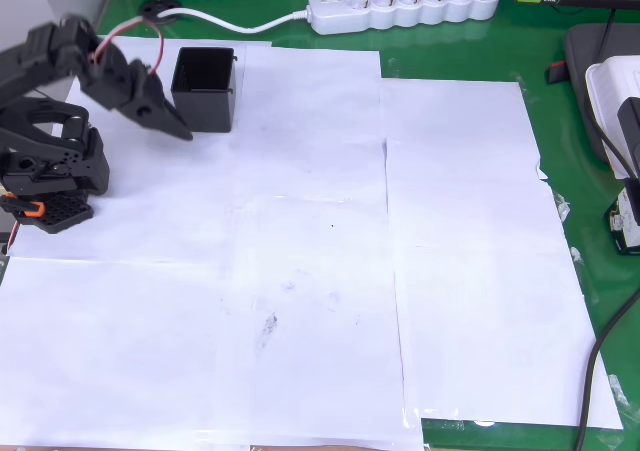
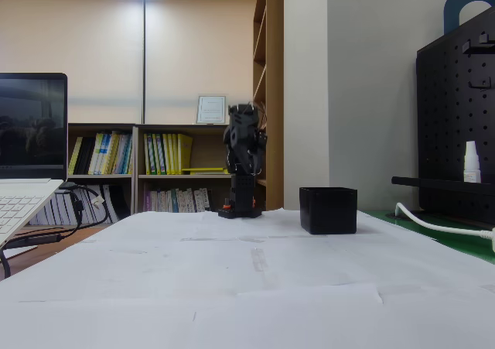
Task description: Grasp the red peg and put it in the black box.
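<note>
The black box (image 1: 205,89) stands open-topped on the white paper at the upper left; in the fixed view the black box (image 2: 329,210) sits to the right of the arm. My gripper (image 1: 180,129) hangs just left of the box's near corner, close to its wall, pointing down and to the right. Its jaws come together in one point with nothing visible between them. The arm (image 2: 244,154) stands folded over its base. The red peg is out of view; the box's dark inside shows nothing I can make out.
White paper sheets (image 1: 330,271) cover a green mat. A white power strip (image 1: 400,6) and its cable run along the far edge. A laptop (image 2: 23,171) stands at the left in the fixed view, and a black pegboard (image 2: 456,124) at the right.
</note>
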